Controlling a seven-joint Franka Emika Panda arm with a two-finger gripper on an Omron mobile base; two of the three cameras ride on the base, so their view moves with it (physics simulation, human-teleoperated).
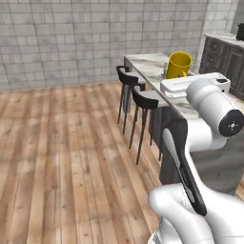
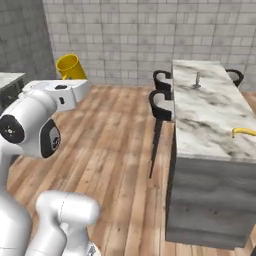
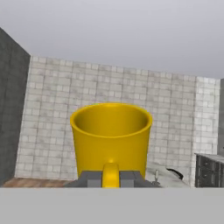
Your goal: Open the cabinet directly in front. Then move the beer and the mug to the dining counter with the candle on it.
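Observation:
The bright yellow mug stands upright with its mouth up, and my gripper is shut on its side handle. The mug rides above my white hand, near the end of the dining counter. From the other side, the mug hangs over the wood floor, well left of the dining counter. The candle stands on the far part of that marble slab. The beer and the cabinet are out of view.
Black curved-back chairs line the left side of the counter. A yellow curved object lies at the slab's right edge. Dark grey base units stand at the far right. A grey tiled wall closes the back.

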